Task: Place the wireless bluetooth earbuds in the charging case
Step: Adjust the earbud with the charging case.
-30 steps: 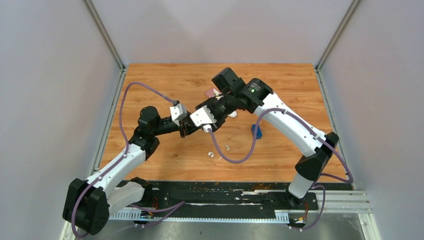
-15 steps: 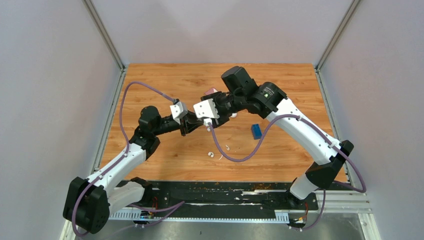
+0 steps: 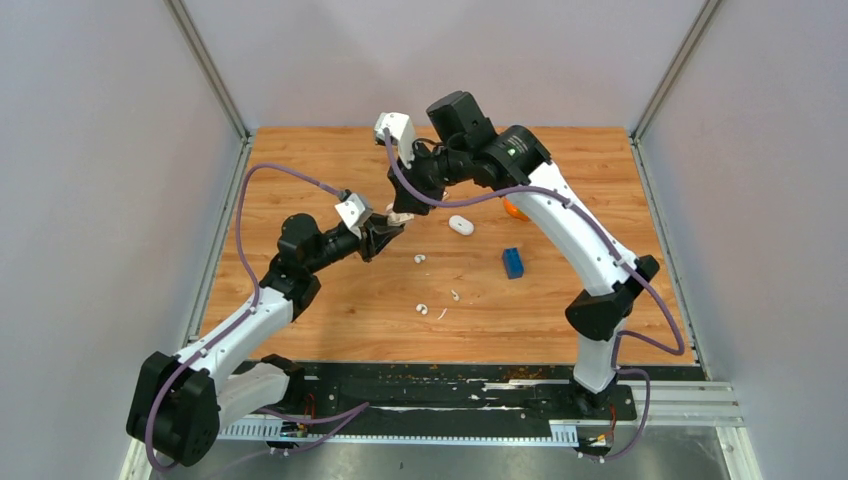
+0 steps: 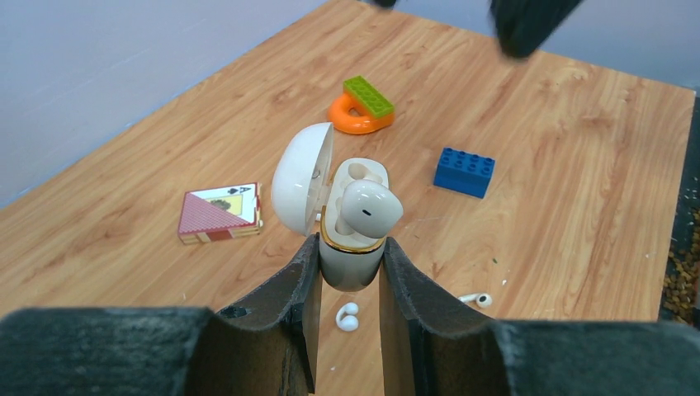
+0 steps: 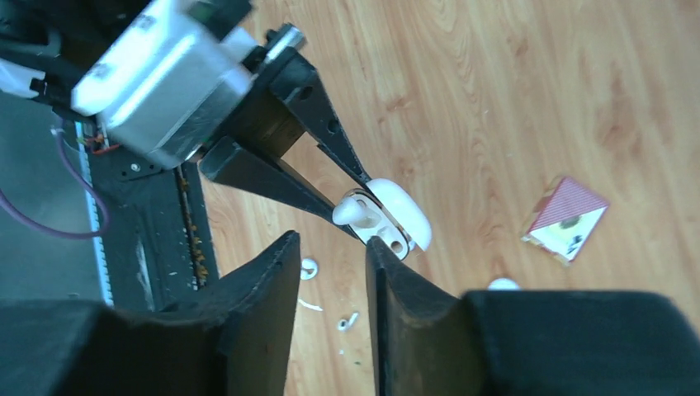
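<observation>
one bud (image 4: pixel 369 208) is sitting proud in the case (image 4: pixel 353 266), not yet seated; the other socket is showing empty. the case is hanging above the bench (image 4: pixel 578 206), lid open, the left fingers (image 4: pixel 312 266) clamping its base. the right fingers (image 5: pixel 376 264) are hovering above the case, pointing down at it, slightly apart and holding nothing, so they look best placed for pressing down. a second bud (image 4: pixel 347 316) is lying below the case.
</observation>
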You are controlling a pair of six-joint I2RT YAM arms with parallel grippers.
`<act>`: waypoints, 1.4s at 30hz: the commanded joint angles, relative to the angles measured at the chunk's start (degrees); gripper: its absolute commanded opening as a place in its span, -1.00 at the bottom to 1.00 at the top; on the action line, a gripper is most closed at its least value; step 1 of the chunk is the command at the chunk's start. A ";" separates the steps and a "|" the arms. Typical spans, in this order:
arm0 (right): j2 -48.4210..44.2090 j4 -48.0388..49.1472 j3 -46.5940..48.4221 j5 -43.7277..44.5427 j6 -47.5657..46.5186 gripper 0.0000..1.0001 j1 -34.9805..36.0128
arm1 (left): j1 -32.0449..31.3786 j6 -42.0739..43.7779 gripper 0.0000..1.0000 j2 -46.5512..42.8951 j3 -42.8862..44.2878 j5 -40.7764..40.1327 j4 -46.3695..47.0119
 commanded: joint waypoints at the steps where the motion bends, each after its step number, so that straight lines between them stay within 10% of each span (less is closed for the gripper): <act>1: 3.44 -3.96 3.56 0.94 13.20 -0.20 -0.39 | -0.14 -1.47 -1.00 0.22 0.54 -2.73 3.54; 32: 9.44 -3.74 5.50 -6.72 12.59 -0.31 -2.64 | -0.57 1.52 -1.00 -0.06 0.46 2.14 2.37; 42: 8.90 -3.58 5.38 -5.83 10.91 -0.77 -2.73 | -0.66 0.89 -1.00 -0.35 0.69 4.45 2.40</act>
